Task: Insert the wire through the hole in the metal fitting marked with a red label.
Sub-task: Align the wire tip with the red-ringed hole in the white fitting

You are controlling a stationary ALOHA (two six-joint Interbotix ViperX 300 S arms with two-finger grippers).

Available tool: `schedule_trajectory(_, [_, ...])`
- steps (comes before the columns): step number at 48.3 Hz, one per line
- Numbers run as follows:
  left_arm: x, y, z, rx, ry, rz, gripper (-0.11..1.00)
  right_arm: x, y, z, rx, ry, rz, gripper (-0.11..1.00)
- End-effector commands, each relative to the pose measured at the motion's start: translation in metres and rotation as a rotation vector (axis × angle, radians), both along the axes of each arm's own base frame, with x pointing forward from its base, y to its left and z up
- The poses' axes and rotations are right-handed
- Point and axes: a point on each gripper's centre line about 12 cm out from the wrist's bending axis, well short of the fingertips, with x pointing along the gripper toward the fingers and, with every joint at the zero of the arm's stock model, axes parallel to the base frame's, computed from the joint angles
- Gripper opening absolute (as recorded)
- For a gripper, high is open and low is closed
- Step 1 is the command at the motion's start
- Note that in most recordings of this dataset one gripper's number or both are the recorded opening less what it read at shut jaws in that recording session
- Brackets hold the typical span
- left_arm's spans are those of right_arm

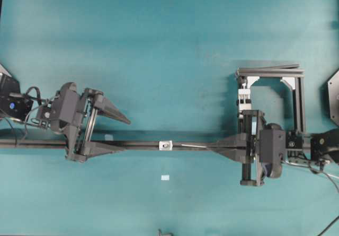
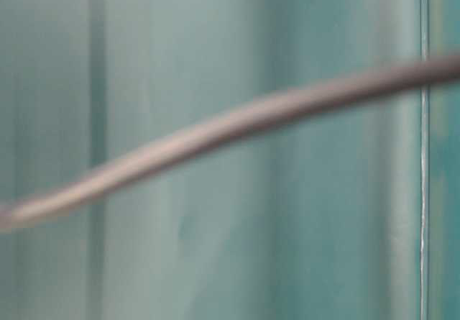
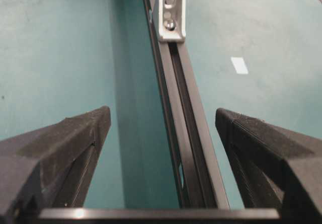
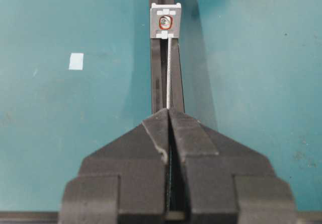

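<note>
The metal fitting [image 1: 166,145] is a small silvery square on the black rail [image 1: 137,144], and a red ring marks its hole [image 4: 164,22]. My right gripper [image 4: 168,110] is shut on the wire [image 4: 169,73]. The thin pale wire runs straight from the fingertips along the rail, and its tip is a little short of the fitting's [image 4: 166,20] near edge. In the overhead view the right gripper [image 1: 213,146] lies to the right of the fitting. My left gripper [image 1: 127,136] is to its left, open and empty. The rail [image 3: 183,133] passes between the left gripper's [image 3: 163,118] fingers, with the fitting [image 3: 171,12] ahead.
A black frame [image 1: 299,95] with a white-and-silver clamp block [image 1: 244,95] stands at the back right. Pale tape bits [image 1: 164,178] [image 1: 108,137] lie on the teal table. The table-level view is blurred, with one grey strand [image 2: 230,122] across it.
</note>
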Motion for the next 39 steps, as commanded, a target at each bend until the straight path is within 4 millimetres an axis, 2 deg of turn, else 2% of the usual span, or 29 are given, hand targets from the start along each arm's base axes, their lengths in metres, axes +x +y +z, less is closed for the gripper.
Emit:
schedule_trajectory(1, [0.0039,-0.0013,0.0045,0.005,-0.033,-0.003,0.7,0.0015,0.0025,0.0063,0.01,-0.025,0.001,-0.01])
schedule_trajectory(39, [0.0086,-0.0016,0.0085,0.031,-0.057,-0.009,0.69,0.0048,0.0042,0.0042,0.005,-0.043,-0.005,-0.01])
